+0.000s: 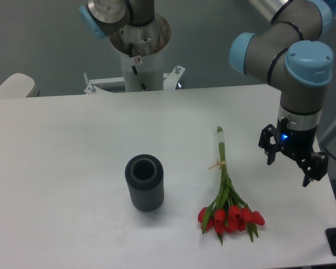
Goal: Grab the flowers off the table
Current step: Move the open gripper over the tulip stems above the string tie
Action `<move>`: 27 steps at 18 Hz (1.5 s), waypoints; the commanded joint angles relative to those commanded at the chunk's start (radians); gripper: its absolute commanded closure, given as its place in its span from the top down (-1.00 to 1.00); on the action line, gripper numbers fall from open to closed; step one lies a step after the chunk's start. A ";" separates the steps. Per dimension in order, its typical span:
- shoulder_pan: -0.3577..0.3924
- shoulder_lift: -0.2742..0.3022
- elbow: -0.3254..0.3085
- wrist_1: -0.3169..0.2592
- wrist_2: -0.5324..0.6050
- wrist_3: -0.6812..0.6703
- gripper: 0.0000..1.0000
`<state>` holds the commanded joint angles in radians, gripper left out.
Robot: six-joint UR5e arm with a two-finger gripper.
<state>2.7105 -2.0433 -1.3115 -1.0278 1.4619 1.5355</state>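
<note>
Approach stage: the flowers (227, 190) lie flat on the surface (73, 145), just beside the vase (145, 182). The tool (292, 166) hangs spread wide and empty beyond them. Next, I reckon, it must line up over the stems.

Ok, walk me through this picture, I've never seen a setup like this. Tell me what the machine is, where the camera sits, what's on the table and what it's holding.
The grey and blue machine is a robot arm; a fixed camera looks down at it from in front of the table. At the arm's end is a two-finger gripper, its fingers spread open, hanging above the table's right side and holding nothing. On the white table lie the flowers, red tulips tied with pale string, blooms toward the camera. To their left stands a dark ribbed vase, upright and apart from them.
</note>
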 joint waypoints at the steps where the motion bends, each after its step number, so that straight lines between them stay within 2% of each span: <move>1: 0.000 0.002 -0.003 0.002 -0.002 0.002 1.00; 6: 0.000 0.006 -0.023 0.000 0.005 -0.008 1.00; 8: 0.000 0.008 -0.028 -0.002 0.005 -0.053 1.00; 13: -0.026 0.005 -0.052 0.002 0.005 -0.225 1.00; 18: -0.026 -0.003 -0.104 0.006 0.023 -0.420 1.00; 24: -0.028 -0.048 -0.120 0.003 0.018 -0.650 1.00; 27: -0.031 -0.041 -0.173 0.021 0.014 -0.706 1.00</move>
<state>2.6799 -2.0847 -1.4847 -1.0064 1.4757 0.8299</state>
